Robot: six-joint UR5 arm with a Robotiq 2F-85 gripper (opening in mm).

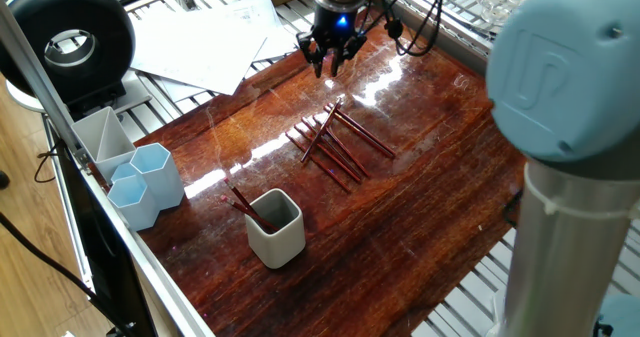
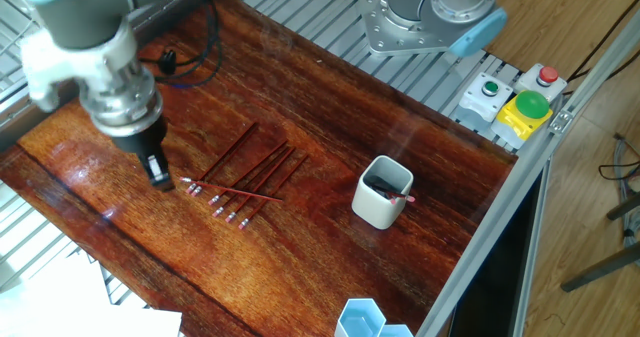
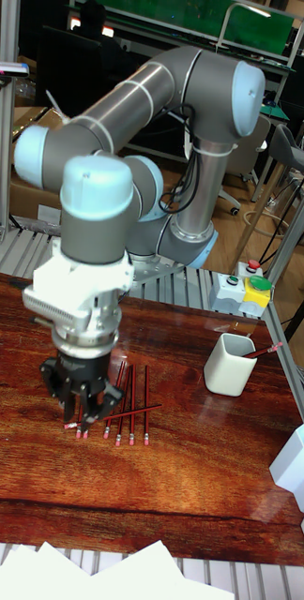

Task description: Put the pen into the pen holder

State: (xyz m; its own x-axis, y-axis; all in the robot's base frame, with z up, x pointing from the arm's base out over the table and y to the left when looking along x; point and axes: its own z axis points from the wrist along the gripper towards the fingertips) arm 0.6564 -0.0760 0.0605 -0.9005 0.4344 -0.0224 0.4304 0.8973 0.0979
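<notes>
Several dark red pens (image 1: 335,142) lie in a loose bunch on the wooden table, also seen in the other fixed view as pens (image 2: 245,177) and in the tall view as pens (image 3: 129,405). My gripper (image 1: 328,65) hangs low over the table at the far end of the bunch, fingers pointing down. It looks open and holds nothing. In the other fixed view the gripper (image 2: 158,172) is just beside the pens' light-tipped ends; in the tall view the gripper (image 3: 82,417) hides the leftmost pen. The off-white pen holder (image 1: 275,227) (image 2: 383,192) (image 3: 229,364) stands apart with pens sticking out.
Two pale blue hexagonal cups (image 1: 148,182) and a grey compartment tray (image 1: 100,135) stand at the table's left edge. Loose papers (image 1: 210,37) lie behind. A button box (image 2: 520,102) and the robot base (image 2: 430,17) sit beyond the table's near right side.
</notes>
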